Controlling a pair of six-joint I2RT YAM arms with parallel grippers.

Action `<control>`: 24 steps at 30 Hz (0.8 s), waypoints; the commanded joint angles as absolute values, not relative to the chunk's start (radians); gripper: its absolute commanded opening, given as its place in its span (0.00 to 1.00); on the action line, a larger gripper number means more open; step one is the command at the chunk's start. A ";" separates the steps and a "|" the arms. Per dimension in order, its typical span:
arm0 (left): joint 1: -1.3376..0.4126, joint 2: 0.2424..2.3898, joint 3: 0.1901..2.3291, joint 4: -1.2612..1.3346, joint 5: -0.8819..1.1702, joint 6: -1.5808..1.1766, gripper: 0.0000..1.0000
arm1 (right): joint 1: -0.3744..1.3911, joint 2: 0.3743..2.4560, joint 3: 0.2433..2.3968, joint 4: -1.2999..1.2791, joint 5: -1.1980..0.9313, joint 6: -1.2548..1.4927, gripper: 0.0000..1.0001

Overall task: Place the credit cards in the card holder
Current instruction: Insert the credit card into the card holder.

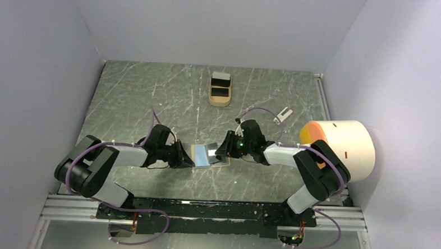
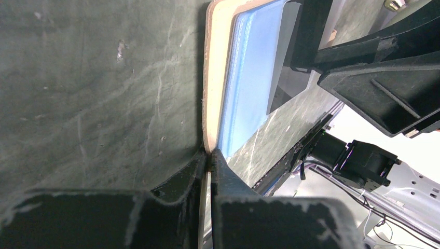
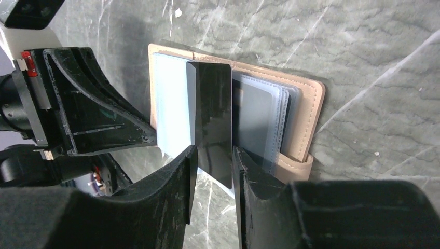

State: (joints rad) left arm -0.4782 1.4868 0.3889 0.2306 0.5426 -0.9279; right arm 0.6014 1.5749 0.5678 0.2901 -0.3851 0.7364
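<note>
The tan card holder [image 1: 208,155] lies open on the table, its bluish-silver sleeves up. My left gripper [image 1: 187,157] is shut on its left tan edge [image 2: 211,93], pinched at the fingertips [image 2: 209,155]. My right gripper [image 1: 226,150] is part open, with a black credit card [image 3: 211,119] between its fingers [image 3: 214,161]. The card stands tilted over the open card holder [image 3: 306,104], between the clear sleeves. Two more cards, one white [image 1: 221,77] and one black [image 1: 220,92], sit in the tray at the back.
An oblong tan tray [image 1: 210,95] stands at the back centre. A small white clip [image 1: 284,114] lies right of it. A large cream cylinder with an orange face [image 1: 341,146] stands at the right wall. Grey walls close in both sides.
</note>
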 commanded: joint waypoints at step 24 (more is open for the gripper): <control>-0.473 1.492 0.380 0.243 0.543 -0.915 0.09 | 0.714 1.600 0.689 0.077 -0.251 0.546 0.37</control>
